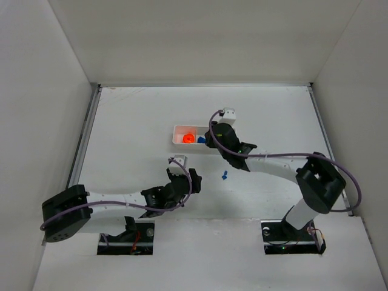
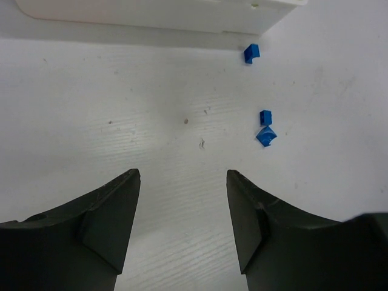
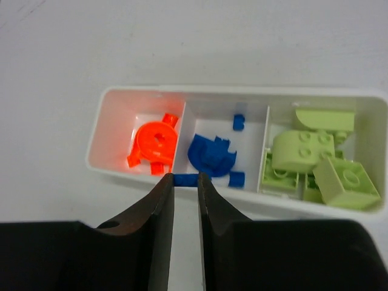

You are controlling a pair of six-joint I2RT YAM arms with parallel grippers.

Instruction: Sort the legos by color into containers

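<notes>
The tray (image 3: 97, 142) sits mid-bench, a touch nearer the far edge than the near one, and its three wells show one colour each: orange bits (image 3: 154, 140) in the well toward the left edge, blue bits (image 3: 211, 154) in the middle, and green bricks (image 3: 315, 160) heaped in the well toward the right edge. Right over the middle well's near wall hangs the right gripper (image 3: 185, 177), its fingers drawn almost together. One blue bit (image 3: 185, 180) fills the slim gap at their tips, and whether it is pinched or just lying in the well cannot be told. Out on the bench (image 1: 273, 115), toward the near edge, are loose blues (image 1: 224, 176): the left wrist view shows one just beside the tray wall and two close together further off. The left gripper (image 2: 182, 176) hovers low nearby, fingers spread wide, holding nothing.
</notes>
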